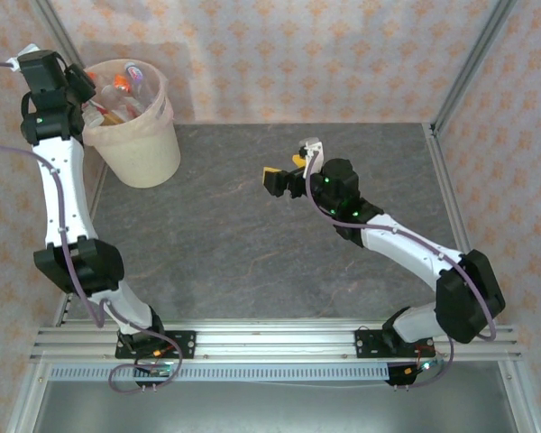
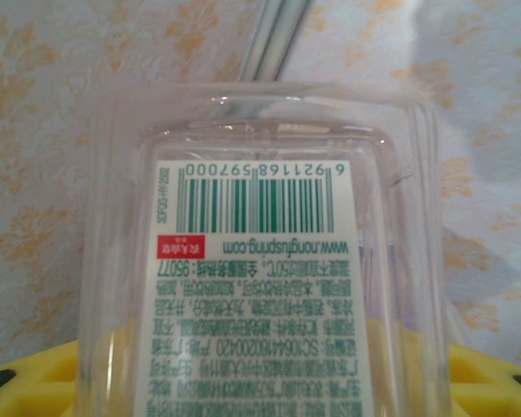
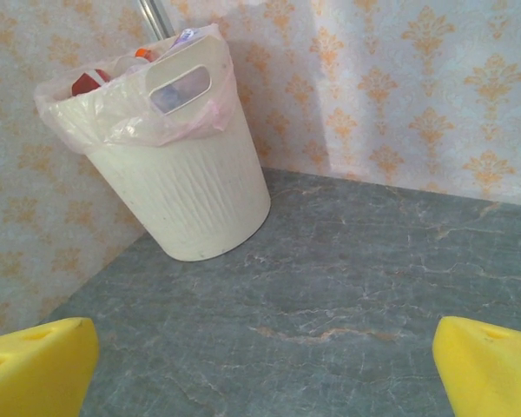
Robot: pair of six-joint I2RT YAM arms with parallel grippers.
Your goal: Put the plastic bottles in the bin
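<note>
1. Background first: peach wallpaper [image 1: 279, 54] with an orange floral pattern on all the walls. A dark grey stone-look table [image 1: 252, 244] is the floor of the cell, with a silver metal frame [image 1: 279, 343] along the near edge.
2. Left arm [image 1: 63, 198] is stretched way out to the far left corner. Right arm [image 1: 406, 248] bends in toward the middle of the table.
3. Cream-white bin [image 1: 149, 153] stands upright in that far left corner, lined with a thin pinkish bag that folds over the rim. From the right wrist it's well off from that arm, with bare table between.
4. Left gripper [image 1: 88, 97] is right at the bin's left rim, up above the opening. It's partly closed and has hold of a clear bottle [image 2: 260, 261], with the yellow fingers [image 2: 35, 378] on either side of it.
5. Right gripper [image 1: 285, 169] hangs over the middle of the table with the jaws spread wide and nothing in them. Its yellow fingertips [image 3: 35, 365] sit at the bottom corners of its wrist view.
6. Bottles already in the bin [image 1: 122, 86] are piled near the top, and you can pick out orange and red caps or labels.
7. Held bottle's label [image 2: 256, 287] is white with green print, a barcode and a small red patch. It reads upside down from the wrist camera.
</note>
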